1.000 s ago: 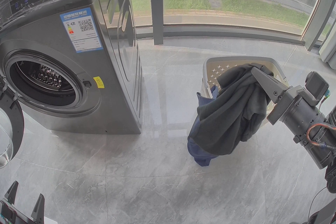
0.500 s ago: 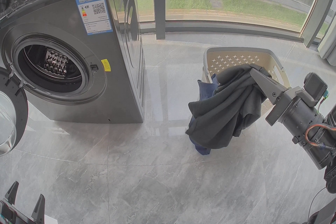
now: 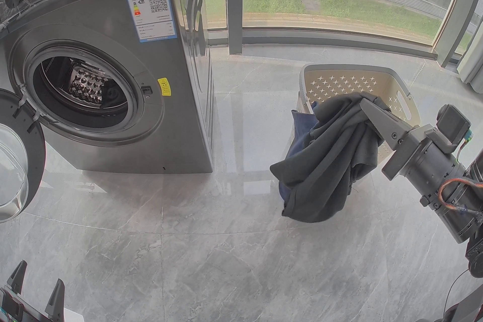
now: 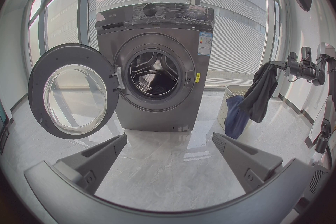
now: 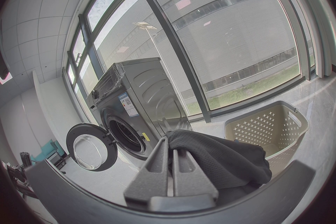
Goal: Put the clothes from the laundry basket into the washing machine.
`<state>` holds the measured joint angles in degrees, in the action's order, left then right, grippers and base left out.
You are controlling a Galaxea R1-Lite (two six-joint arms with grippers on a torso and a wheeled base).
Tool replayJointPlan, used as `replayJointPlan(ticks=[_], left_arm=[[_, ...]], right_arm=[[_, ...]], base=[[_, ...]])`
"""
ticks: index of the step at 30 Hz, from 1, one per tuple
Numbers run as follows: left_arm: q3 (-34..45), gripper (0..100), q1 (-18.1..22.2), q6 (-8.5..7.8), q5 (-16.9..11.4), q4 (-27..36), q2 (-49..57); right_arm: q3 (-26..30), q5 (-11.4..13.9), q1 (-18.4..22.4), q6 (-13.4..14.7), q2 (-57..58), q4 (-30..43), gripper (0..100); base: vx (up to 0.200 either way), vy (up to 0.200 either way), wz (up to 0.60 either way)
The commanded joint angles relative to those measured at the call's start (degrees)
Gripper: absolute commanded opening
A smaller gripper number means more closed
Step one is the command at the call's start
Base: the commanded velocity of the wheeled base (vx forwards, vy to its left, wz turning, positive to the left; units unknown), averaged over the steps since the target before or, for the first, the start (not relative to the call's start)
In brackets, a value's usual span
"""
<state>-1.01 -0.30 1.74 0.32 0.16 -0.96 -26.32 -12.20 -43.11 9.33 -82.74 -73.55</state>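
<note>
r tool (image 3: 368,104) pinches dark garment (image 3: 327,162) by basket (image 3: 352,67); l tool (image 4: 168,136) wide; l wrist view: blue cloth (image 4: 234,119) beneath

Drum opening (image 3: 83,89) of the washing machine (image 3: 186,86) stands wide, its door (image 3: 20,152) swung out on my left and crowding that side. Bare floor (image 3: 226,247) stretches from there to the laundry basket (image 3: 352,74). The dark garment (image 3: 327,162) dangling from my right gripper (image 3: 370,104) blocks the basket's near wall.
</note>
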Motion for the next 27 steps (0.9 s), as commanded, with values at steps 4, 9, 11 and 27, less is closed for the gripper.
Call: replayJointPlan(ticks=[4,9,11,27], left_arm=[[0.9,100,0.0,0.19,0.0,0.0,0.4],[0.9,100,0.0,0.01,0.0,0.0,0.4],[0.9,100,0.0,0.01,0.0,0.0,0.4],[0.9,100,0.0,0.19,0.0,0.0,0.4]], right_arm=[[0.0,0.1,0.0,0.0,-0.1,0.0,0],[-0.1,0.0,0.1,0.0,-0.1,-0.1,0],[-0.1,0.1,0.2,0.0,-0.1,-0.1,0],[-0.1,0.0,0.8,0.2,0.4,-0.1,0]], base=[[0.0,0.2,0.0],[0.0,0.2,0.0],[0.0,0.2,0.0],[0.0,0.138,0.0]])
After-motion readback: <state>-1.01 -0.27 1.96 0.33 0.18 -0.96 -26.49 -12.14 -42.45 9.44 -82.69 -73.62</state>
